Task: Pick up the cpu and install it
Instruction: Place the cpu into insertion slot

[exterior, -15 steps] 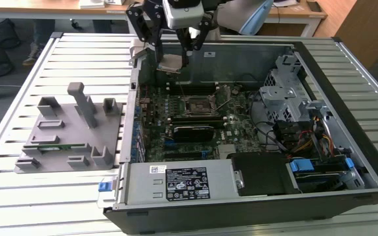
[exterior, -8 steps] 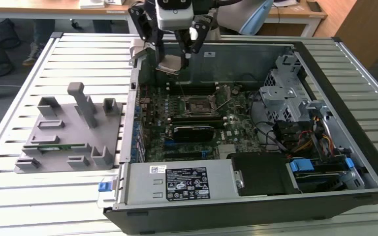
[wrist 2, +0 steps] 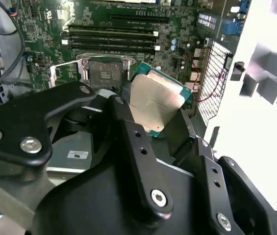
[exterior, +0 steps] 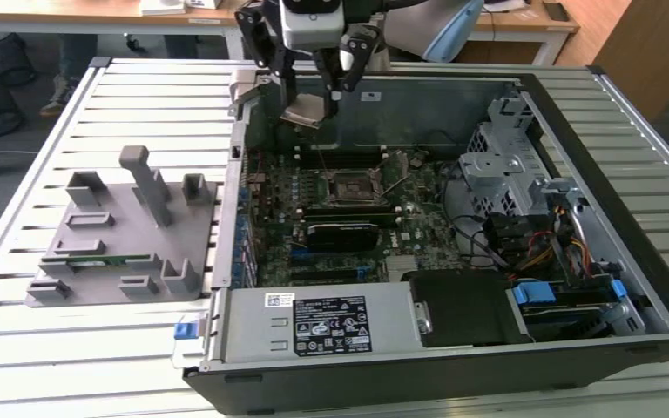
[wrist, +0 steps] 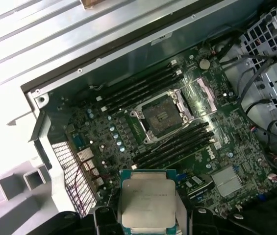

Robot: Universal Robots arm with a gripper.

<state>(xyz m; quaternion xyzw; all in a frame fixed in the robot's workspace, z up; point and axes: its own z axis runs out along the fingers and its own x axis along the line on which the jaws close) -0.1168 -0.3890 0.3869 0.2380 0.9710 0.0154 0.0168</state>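
The cpu (exterior: 307,111), a flat square chip with a silver-white top, hangs tilted above the far left part of the open computer case in the exterior view. My gripper (exterior: 311,106) is shut on it, one black finger on each side. In both wrist views the cpu (wrist 2: 158,100) (wrist: 148,200) sits between the fingers, clear of the board. The black square socket (exterior: 348,185) (wrist 2: 104,73) (wrist: 160,116) lies on the green motherboard with its metal bracket swung open and nothing in it. The cpu is held above and off to one side of the socket.
A grey holder fixture (exterior: 114,235) with a green memory stick (exterior: 97,259) stands on the slatted table at the exterior view's left. In the case are memory slots (wrist: 143,85), a metal drive cage (exterior: 503,165), cables (exterior: 543,248) and a power supply (exterior: 311,322).
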